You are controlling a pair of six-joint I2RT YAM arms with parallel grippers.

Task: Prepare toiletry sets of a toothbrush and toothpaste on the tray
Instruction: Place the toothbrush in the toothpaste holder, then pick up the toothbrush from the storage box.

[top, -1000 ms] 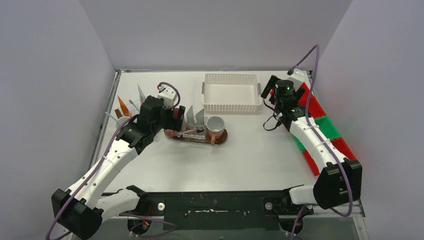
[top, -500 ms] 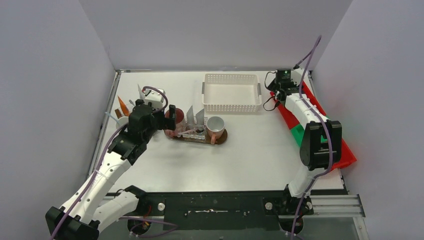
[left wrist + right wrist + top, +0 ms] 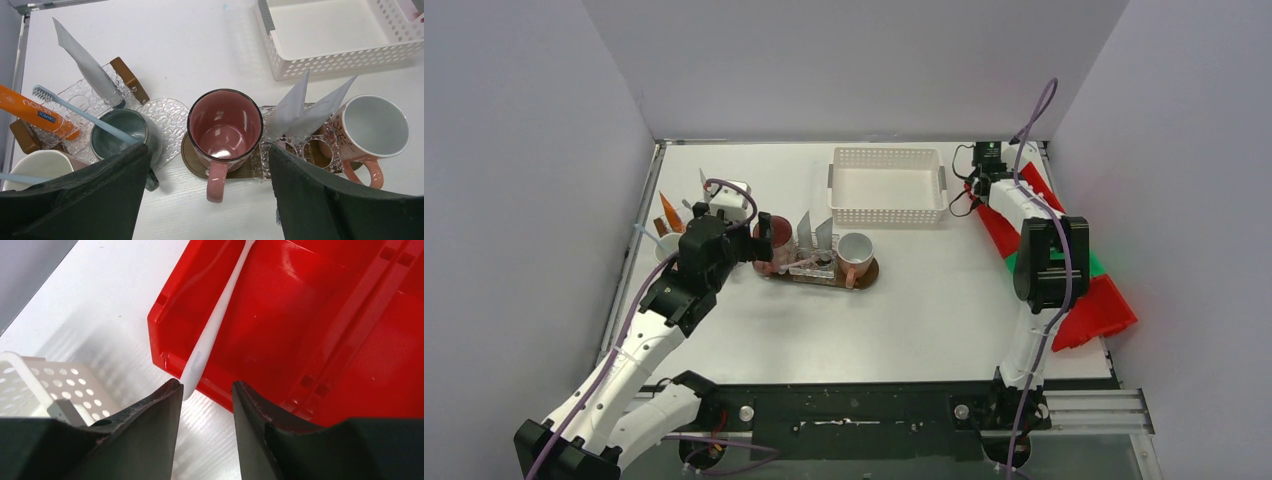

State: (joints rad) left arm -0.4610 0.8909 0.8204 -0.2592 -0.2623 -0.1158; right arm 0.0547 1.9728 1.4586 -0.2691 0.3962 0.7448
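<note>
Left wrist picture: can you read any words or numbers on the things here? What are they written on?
"UOU": big white letters on the orange tube, as far as I can make them out; not sure.
Blue label on the same tube: small writing, too blurred to read.
Pink mug and basket: no words to see.
</note>
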